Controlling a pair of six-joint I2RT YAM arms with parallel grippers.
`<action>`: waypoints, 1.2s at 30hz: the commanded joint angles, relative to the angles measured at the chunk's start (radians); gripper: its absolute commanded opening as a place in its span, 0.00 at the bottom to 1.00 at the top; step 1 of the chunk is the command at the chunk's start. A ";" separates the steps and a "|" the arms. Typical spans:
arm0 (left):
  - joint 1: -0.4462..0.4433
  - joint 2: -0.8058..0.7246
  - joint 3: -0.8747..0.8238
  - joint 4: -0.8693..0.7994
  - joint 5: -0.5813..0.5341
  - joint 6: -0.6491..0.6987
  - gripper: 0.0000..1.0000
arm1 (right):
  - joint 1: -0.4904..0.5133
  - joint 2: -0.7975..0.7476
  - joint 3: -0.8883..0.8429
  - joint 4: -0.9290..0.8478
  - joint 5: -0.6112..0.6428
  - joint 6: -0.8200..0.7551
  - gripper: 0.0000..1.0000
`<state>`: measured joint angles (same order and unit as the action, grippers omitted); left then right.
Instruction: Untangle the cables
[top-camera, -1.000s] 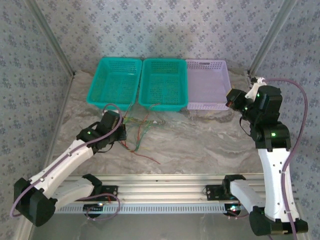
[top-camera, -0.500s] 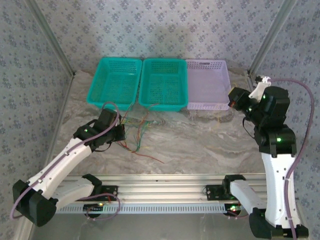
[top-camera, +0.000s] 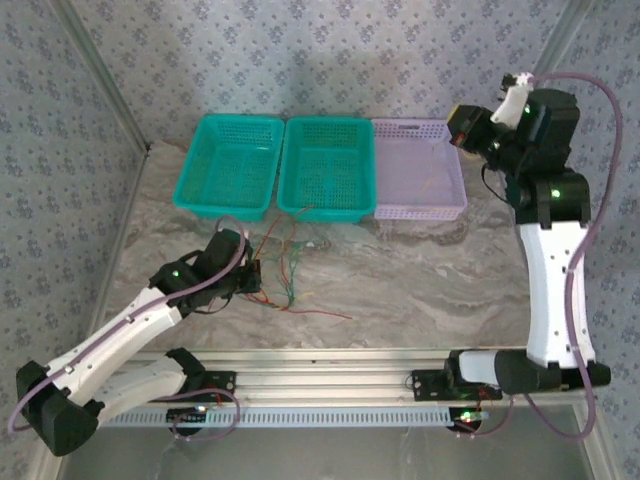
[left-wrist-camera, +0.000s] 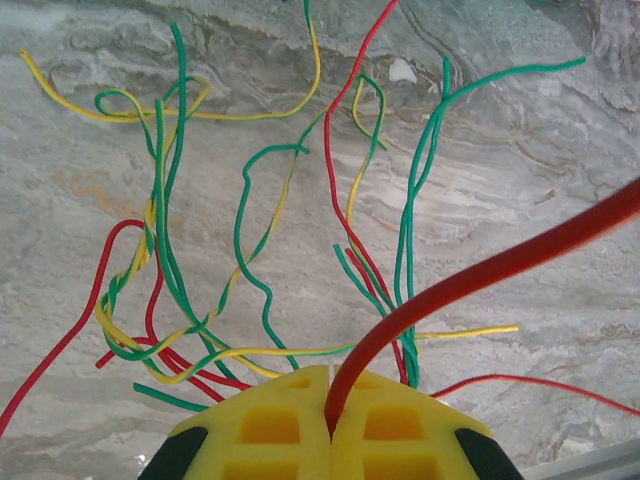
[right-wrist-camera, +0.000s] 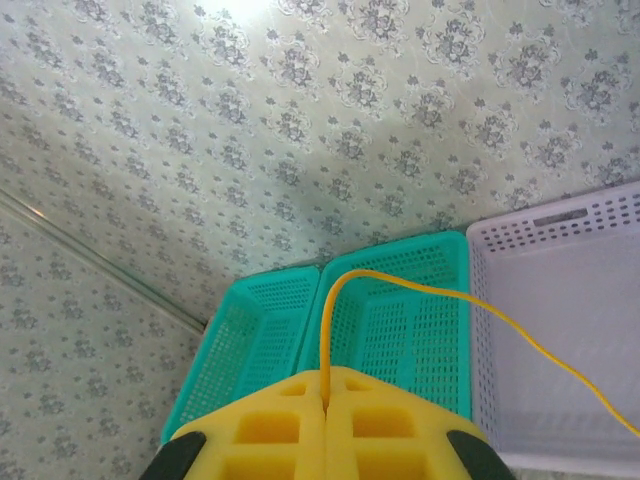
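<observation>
My left gripper (left-wrist-camera: 330, 405) pinches a thin red wire (left-wrist-camera: 500, 265), the tangled wires (left-wrist-camera: 403, 262) just ahead; my right gripper (right-wrist-camera: 323, 400) clamps a thin orange wire (right-wrist-camera: 325, 340).

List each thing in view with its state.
left gripper, shut on red cable
right gripper, shut on orange cable
red cable, pinched at one end
orange cable, trailing over lilac basket
other cables, tangled on table
left teal basket, looks empty
middle teal basket, looks empty

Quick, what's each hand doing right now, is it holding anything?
Left hand: closed, pinching a red cable.
Right hand: closed, pinching a yellow-orange cable.
</observation>
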<state>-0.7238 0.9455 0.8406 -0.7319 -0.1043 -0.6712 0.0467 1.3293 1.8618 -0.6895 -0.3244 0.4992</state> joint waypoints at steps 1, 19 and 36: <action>-0.043 -0.024 -0.027 0.032 -0.037 -0.054 0.00 | 0.009 0.086 0.060 -0.024 0.059 -0.056 0.00; -0.148 -0.007 -0.040 0.080 -0.104 -0.113 0.00 | -0.022 0.480 0.212 -0.036 0.072 -0.107 0.00; -0.168 0.058 -0.032 0.101 -0.122 -0.101 0.00 | -0.031 0.472 0.513 -0.089 0.010 -0.034 0.00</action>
<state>-0.8860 0.9966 0.7879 -0.6498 -0.2100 -0.7719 0.0383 1.8126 2.3318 -0.7677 -0.2749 0.4236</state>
